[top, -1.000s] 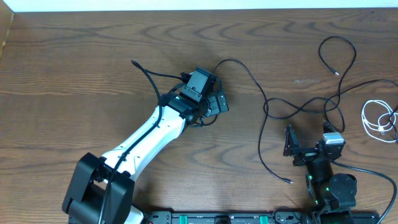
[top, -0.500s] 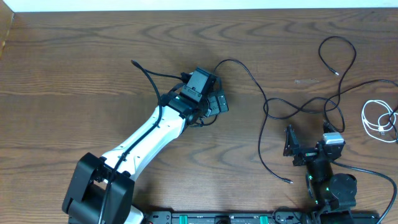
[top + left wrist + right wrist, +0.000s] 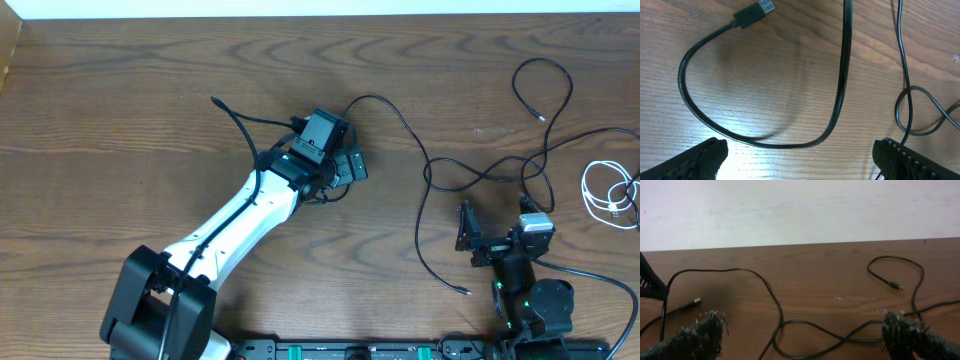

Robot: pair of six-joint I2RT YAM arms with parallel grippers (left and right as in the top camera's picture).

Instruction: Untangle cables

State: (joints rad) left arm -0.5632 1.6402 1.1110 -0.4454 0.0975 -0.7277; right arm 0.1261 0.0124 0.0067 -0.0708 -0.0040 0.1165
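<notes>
1. Left claw (image 3: 800, 148) — its jaws are standing wide and gripping nothing. It is hanging low over the table (image 3: 120, 120), near the middle, so that the bottom bend of the thick black cable (image 3: 840, 75) is lying between its fingers (image 3: 700, 157). They are not touching the cable. This placing is probably setting up a pinch on that bend.
2. USB plug (image 3: 756, 11) — this free end of the same cable is lying flat on the wood, apart from every other strand, so this length is likely to come away easily.
3. Thin black cable (image 3: 903, 60) — it is running past on the right and crossing itself in a small loop near the right-hand finger.
4. Right claw (image 3: 803, 325) — also wide and empty, it is sitting low at the near edge and facing across the table toward the crossing strands.
5. Black cables (image 3: 490, 170) are lying crossed on the right half of the table. The white cable (image 3: 605, 195) is sitting coiled at the right edge, with a black strand seeming to cross it. Judging by this layout, the untangling is mostly undone.
6. Containers — none is showing; every cable is lying on bare wood.
</notes>
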